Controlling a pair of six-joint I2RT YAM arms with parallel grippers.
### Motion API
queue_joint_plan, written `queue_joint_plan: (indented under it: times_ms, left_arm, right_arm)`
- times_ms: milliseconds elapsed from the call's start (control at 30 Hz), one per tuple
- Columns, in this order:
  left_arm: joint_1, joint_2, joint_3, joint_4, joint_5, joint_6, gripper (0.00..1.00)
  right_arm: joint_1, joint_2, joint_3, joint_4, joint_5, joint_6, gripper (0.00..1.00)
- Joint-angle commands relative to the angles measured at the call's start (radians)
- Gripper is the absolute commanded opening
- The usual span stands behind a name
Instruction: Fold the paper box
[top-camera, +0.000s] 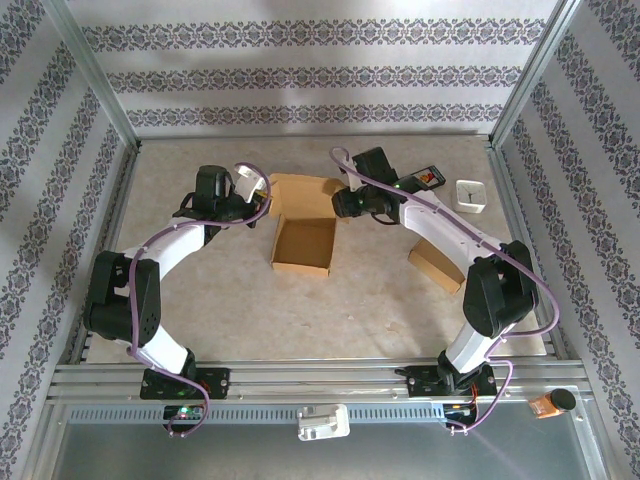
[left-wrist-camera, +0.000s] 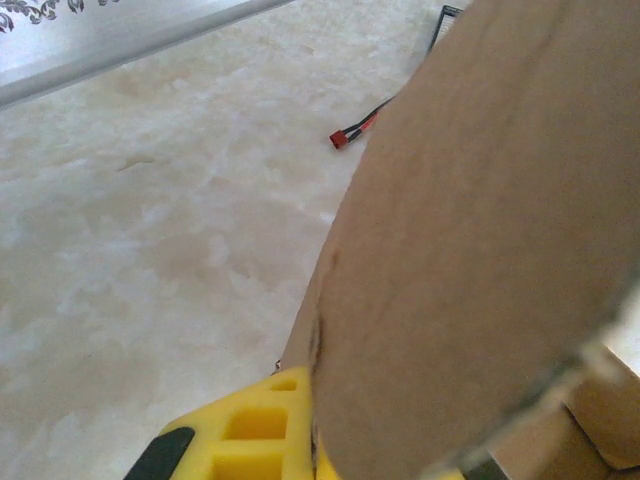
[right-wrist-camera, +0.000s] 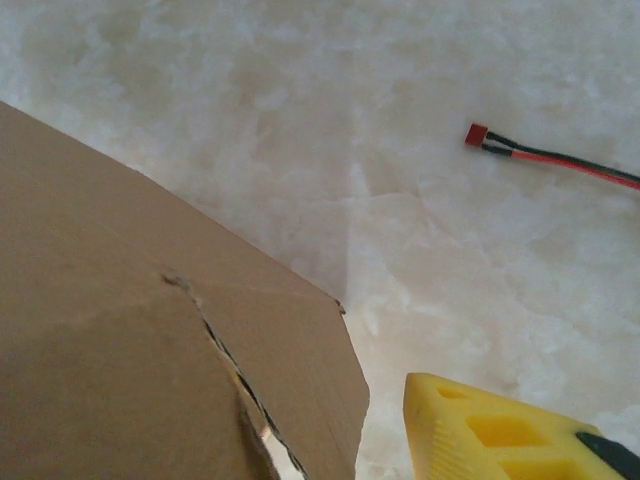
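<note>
1. One paper box lies open on the table, between two grippers.
2. Left gripper is pressed together, pinching the box's left flap.
3. Right gripper sits at the right flap; it is partly open.

Central paper box blocks passage; table in front free.

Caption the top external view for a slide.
Folding a paper box: the left gripper and right gripper flank its far flap, one at each side.
</note>
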Motion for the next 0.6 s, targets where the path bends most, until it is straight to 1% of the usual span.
queue_joint_plan:
  times_ms: [0, 100, 167, 267, 367, 433, 567]
  left_arm:
    - [-0.014, -0.005, 0.034, -0.010, -0.008, 0.020, 0.00]
    - [-0.015, -0.007, 0.036, -0.018, -0.020, 0.010, 0.00]
    - [-0.020, -0.007, 0.039, -0.021, -0.045, -0.022, 0.00]
    - [-0.036, -0.008, 0.023, 0.016, -0.078, -0.087, 0.00]
    - [-0.060, -0.002, -0.005, 0.076, -0.109, -0.170, 0.00]
    - [-0.084, 0.004, -0.016, 0.099, -0.135, -0.212, 0.00]
    - [-0.144, 0.001, -0.034, 0.118, -0.206, -0.299, 0.00]
  right_arm:
    - [0.007, -0.003, -0.004, 0.011, 0.006, 0.023, 0.40]
    - [0.015, 0.000, 0.000, 0.008, 0.002, 0.025, 0.31]
    - [0.016, -0.004, 0.001, 0.004, 0.011, 0.042, 0.27]
    - [0.016, -0.004, 0.007, 0.003, 0.008, 0.100, 0.24]
    - [0.011, 0.026, 0.039, -0.027, -0.002, 0.209, 0.24]
    - [0.008, 0.057, 0.062, -0.046, -0.030, 0.272, 0.24]
    - [0.008, 0.086, 0.067, -0.015, -0.079, 0.381, 0.23]
